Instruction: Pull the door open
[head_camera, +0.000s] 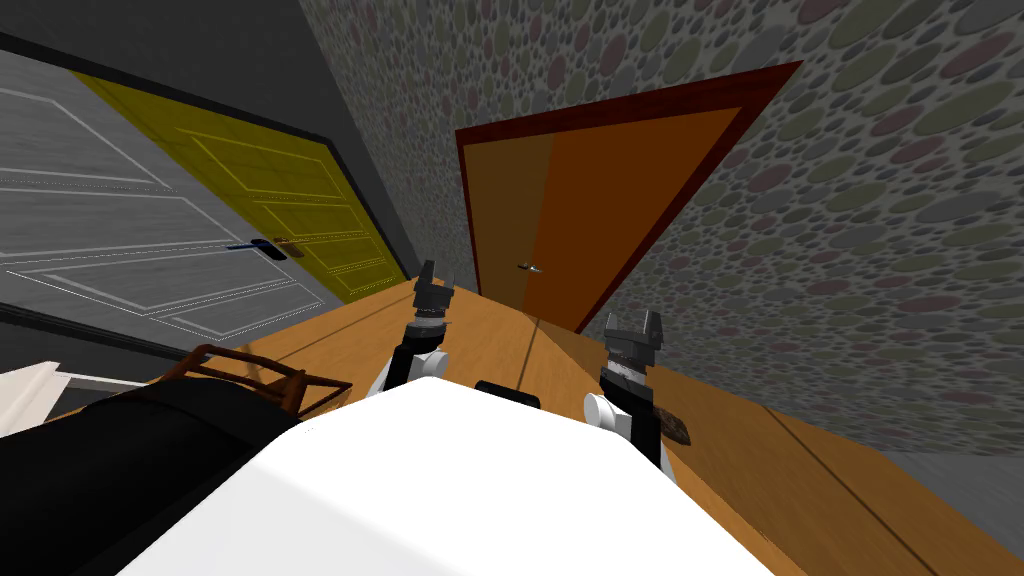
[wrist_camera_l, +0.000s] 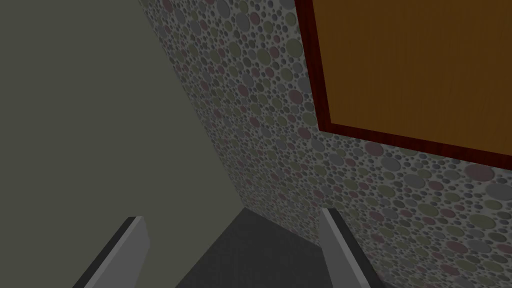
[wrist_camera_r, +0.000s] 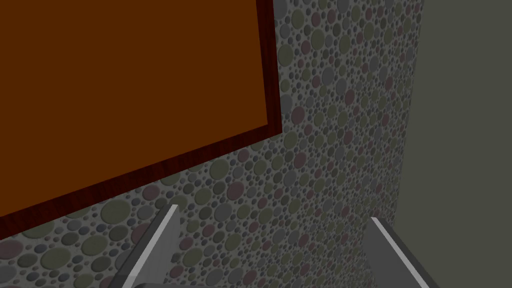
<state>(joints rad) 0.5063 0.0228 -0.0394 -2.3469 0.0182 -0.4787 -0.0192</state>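
A yellow door (head_camera: 275, 190) stands beside a grey panelled door (head_camera: 110, 235).

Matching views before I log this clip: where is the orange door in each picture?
Head view: the orange door stands centre, ahead of both arms.
Left wrist view: the door lies beyond the left gripper, across spotted wall.
Right wrist view: the door lies beyond the right gripper, likewise.
Shared landmark: its dark red frame.

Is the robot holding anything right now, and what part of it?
Nothing. The left tool and the right tool both stand open and empty, apart from the door; its handle is untouched.
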